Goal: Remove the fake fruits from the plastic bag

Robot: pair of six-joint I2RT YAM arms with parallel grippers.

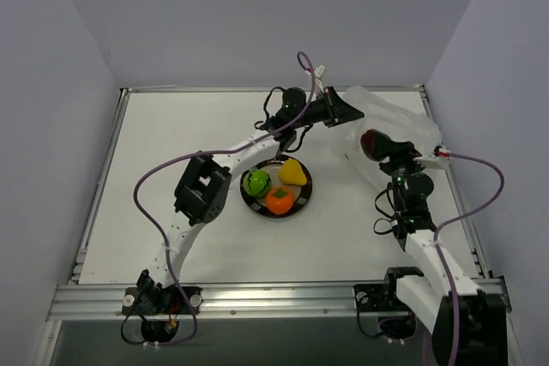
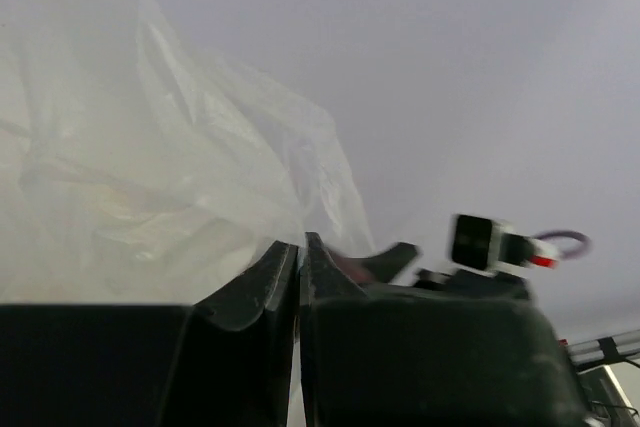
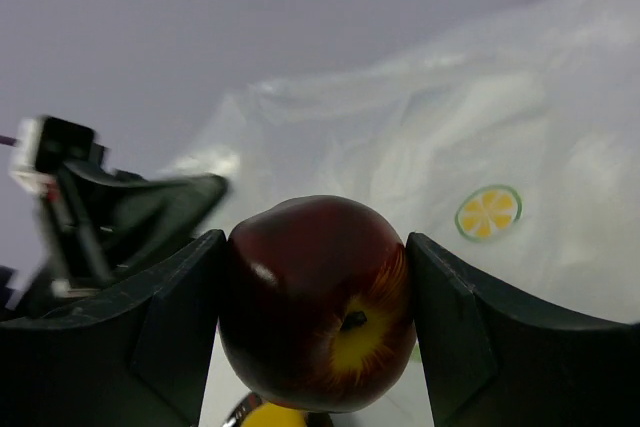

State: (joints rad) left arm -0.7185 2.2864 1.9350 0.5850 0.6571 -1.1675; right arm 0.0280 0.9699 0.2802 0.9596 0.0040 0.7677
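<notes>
A: Where is the bag?
B: The bag [image 1: 390, 122] sits crumpled at the far right corner of the table [image 1: 171, 169], whitish and see-through, with a yellow print on it.

A: And the left gripper?
B: The left gripper [image 2: 300, 247] is clenched tight, with no gap between its tips. The bag's left edge runs right down into them, so it looks pinched there.

A: What about the right gripper?
B: The right gripper [image 3: 315, 242] is grasping a dark red apple [image 3: 320, 317], one finger on each side. The apple has a yellow patch around its stem pit. It is just at the bag's near left edge, close to the left gripper. No film covers it in the wrist view.

A: And the other fruits?
B: Three lie on a plate [image 1: 302, 197] near the table's middle, well apart from the bag. The green ball [image 1: 256, 183] is on its left side, the yellow fruit [image 1: 294, 172] is toward the far side, and the orange fruit [image 1: 279, 201] is on the near side. They crowd close together; I cannot tell whether they touch.
</notes>
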